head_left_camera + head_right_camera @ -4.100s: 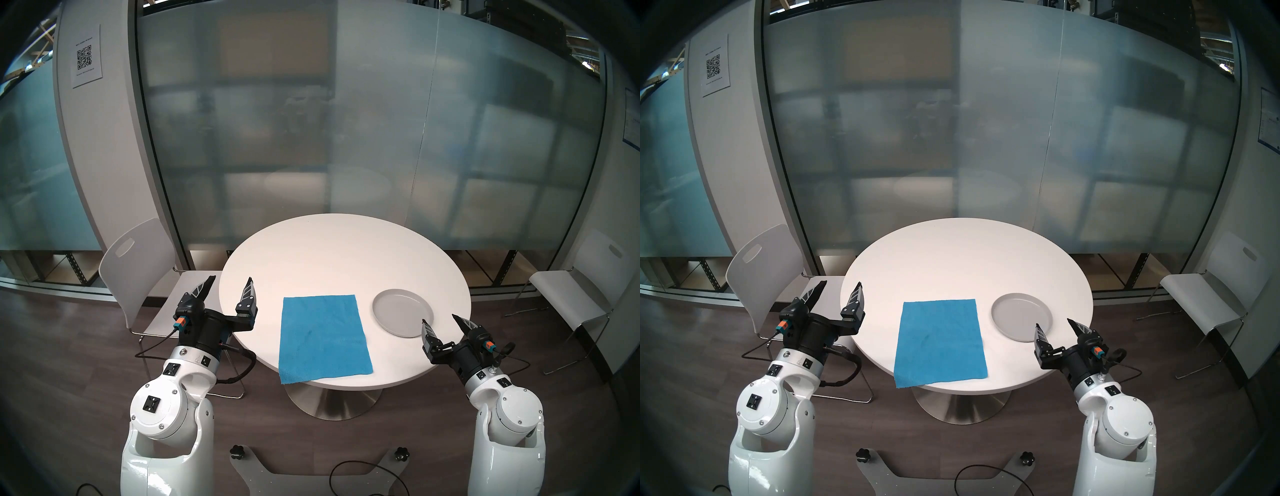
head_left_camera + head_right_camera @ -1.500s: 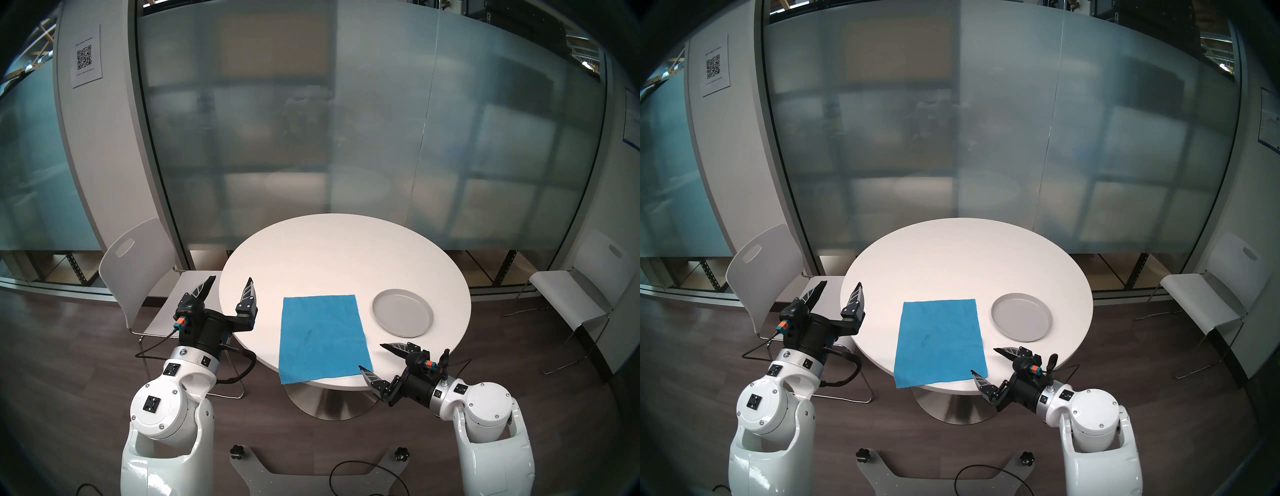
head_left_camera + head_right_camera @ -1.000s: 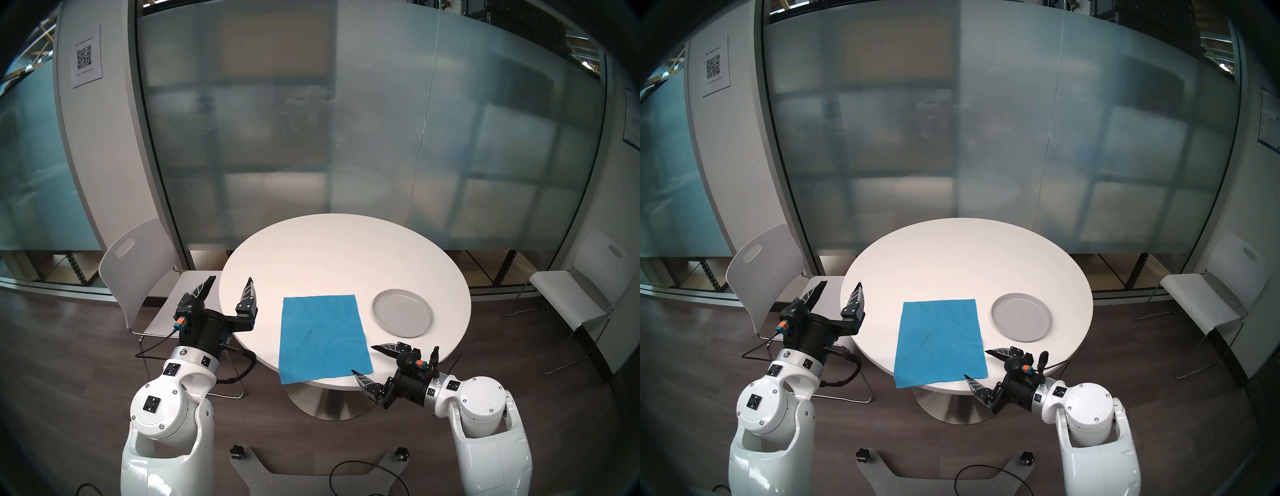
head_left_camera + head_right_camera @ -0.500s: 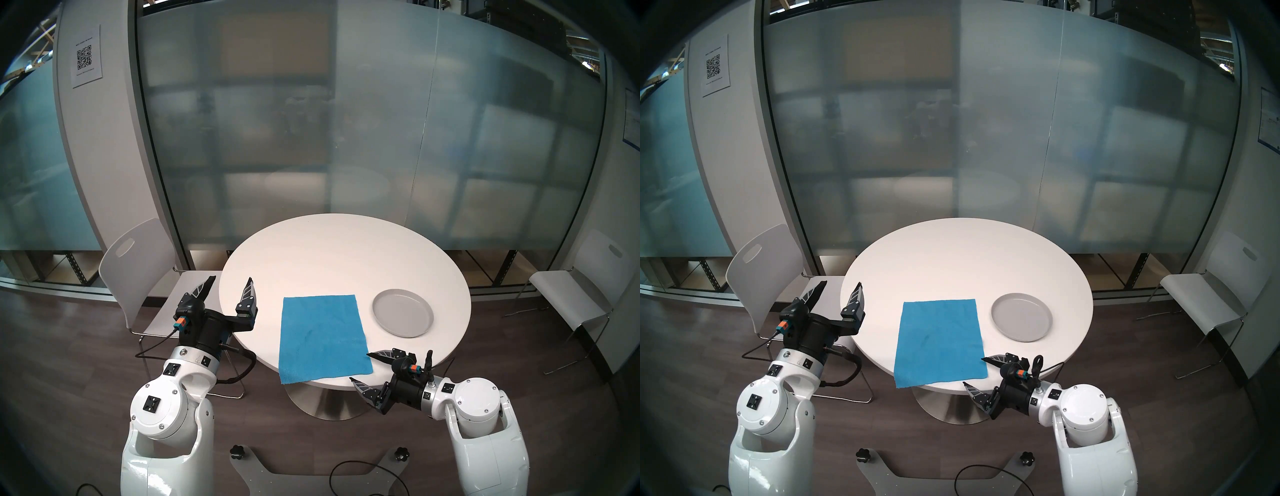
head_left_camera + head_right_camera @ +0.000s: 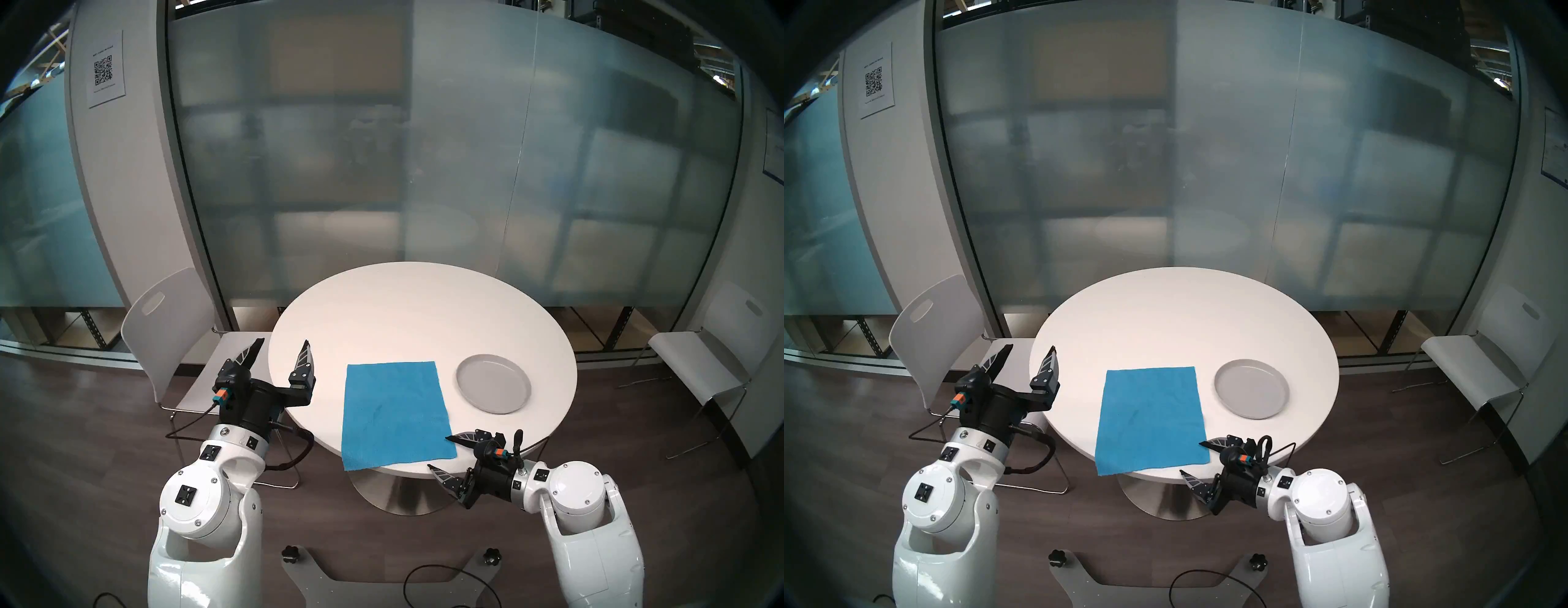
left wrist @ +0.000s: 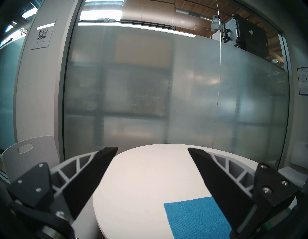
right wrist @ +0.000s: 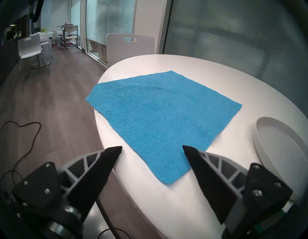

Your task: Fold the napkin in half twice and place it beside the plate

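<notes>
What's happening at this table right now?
A two-armed robot is starting on a blue napkin that lies flat and unfolded on a round white table, left of a grey plate. The right gripper, jaws open, is at the napkin's near right corner with nothing held. The left gripper hangs open at the table's left edge, clear of the cloth.

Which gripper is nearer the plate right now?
Right. The right gripper sits open at the table's near edge, just in front of the plate; the left gripper is across the napkin.
</notes>
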`<act>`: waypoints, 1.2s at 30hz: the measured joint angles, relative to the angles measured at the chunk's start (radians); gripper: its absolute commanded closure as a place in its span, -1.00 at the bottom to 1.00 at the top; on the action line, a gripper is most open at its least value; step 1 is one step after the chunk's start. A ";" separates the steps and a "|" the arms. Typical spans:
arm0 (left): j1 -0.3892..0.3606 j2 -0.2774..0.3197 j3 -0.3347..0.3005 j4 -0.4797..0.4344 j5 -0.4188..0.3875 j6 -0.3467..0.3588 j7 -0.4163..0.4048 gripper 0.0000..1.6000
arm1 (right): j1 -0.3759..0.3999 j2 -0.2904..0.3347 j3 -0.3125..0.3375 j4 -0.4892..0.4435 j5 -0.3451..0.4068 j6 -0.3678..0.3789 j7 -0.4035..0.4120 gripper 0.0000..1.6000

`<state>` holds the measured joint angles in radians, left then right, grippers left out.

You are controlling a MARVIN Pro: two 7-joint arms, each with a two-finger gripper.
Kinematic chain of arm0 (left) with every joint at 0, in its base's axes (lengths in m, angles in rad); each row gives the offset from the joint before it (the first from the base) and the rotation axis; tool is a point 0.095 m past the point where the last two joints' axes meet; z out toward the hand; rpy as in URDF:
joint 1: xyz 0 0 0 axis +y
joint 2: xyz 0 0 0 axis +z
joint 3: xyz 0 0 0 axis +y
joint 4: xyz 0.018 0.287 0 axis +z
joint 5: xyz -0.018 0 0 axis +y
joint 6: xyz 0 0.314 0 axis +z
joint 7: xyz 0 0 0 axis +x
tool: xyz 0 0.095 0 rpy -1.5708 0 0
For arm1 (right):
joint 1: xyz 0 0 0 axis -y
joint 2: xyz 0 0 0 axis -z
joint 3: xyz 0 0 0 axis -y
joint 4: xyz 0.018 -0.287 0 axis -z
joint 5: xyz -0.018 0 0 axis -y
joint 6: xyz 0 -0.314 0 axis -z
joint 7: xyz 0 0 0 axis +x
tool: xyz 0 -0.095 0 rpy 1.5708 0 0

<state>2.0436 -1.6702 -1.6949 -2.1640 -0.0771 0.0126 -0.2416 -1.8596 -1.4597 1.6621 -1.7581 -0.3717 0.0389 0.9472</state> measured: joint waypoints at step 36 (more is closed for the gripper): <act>0.000 0.000 0.000 0.000 0.000 0.000 0.000 -1.00 | 0.048 0.020 -0.013 0.054 0.006 -0.014 0.016 -0.58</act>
<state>2.0436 -1.6702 -1.6949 -2.1640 -0.0771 0.0127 -0.2416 -1.8116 -1.4401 1.6489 -1.7045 -0.3659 0.0247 0.9633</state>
